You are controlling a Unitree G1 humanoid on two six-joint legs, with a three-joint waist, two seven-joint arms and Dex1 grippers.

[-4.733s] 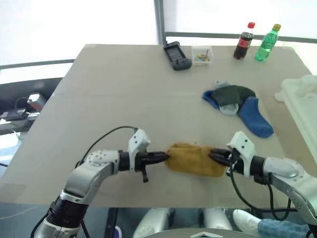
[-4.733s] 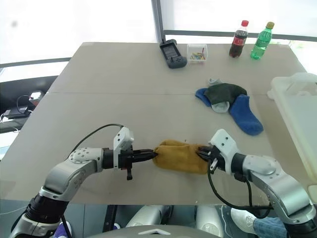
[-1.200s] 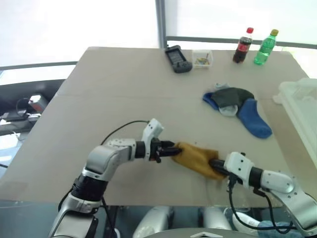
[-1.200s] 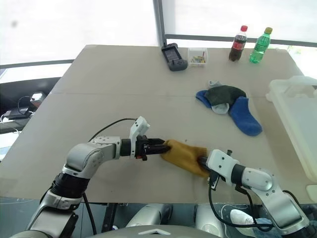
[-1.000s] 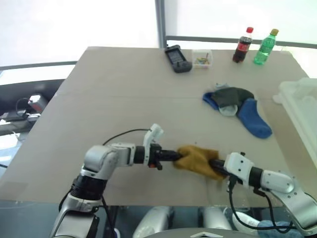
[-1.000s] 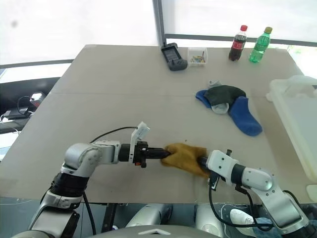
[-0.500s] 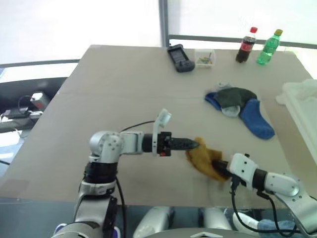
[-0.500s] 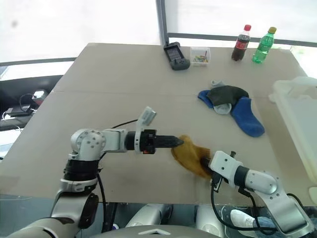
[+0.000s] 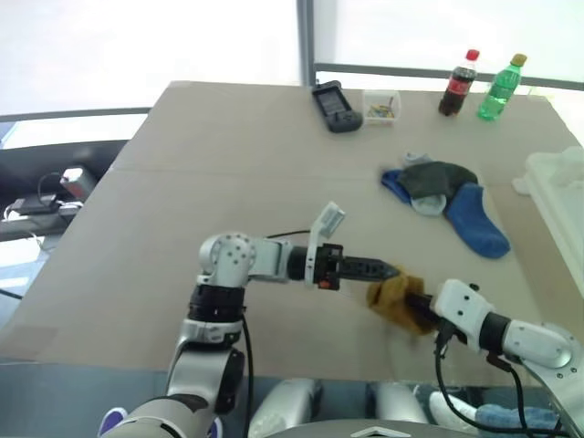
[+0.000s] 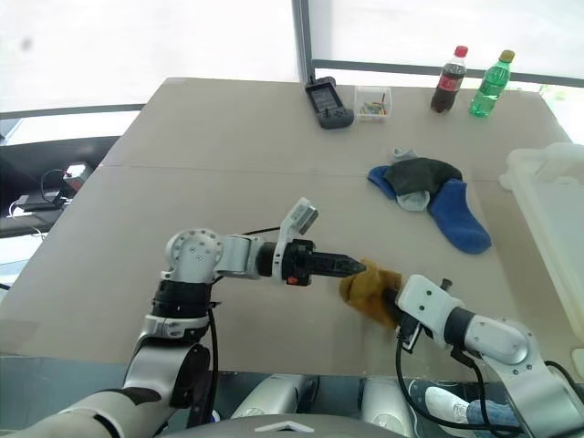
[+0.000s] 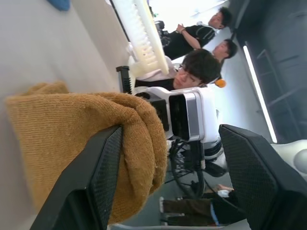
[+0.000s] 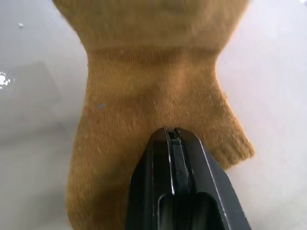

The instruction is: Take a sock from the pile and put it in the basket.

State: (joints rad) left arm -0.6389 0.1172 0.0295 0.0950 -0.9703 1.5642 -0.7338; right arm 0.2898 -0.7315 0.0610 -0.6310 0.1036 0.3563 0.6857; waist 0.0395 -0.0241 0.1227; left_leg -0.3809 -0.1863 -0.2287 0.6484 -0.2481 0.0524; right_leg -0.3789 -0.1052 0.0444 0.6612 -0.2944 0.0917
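Mustard sock (image 10: 369, 288) pinched by right gripper (image 10: 394, 302); left gripper (image 10: 358, 266) spread beside it, seemingly touching.

Beige table (image 9: 228, 155) bearing sock pile (image 9: 444, 193), two bottles (image 9: 481, 71), black handheld device (image 9: 332, 94), small clear box (image 9: 381, 106), basket (image 9: 564, 196) at the right edge

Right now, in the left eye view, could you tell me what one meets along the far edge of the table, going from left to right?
Dark handheld device → small clear box of colourful bits → dark cola bottle with red cap → green bottle with yellow cap.
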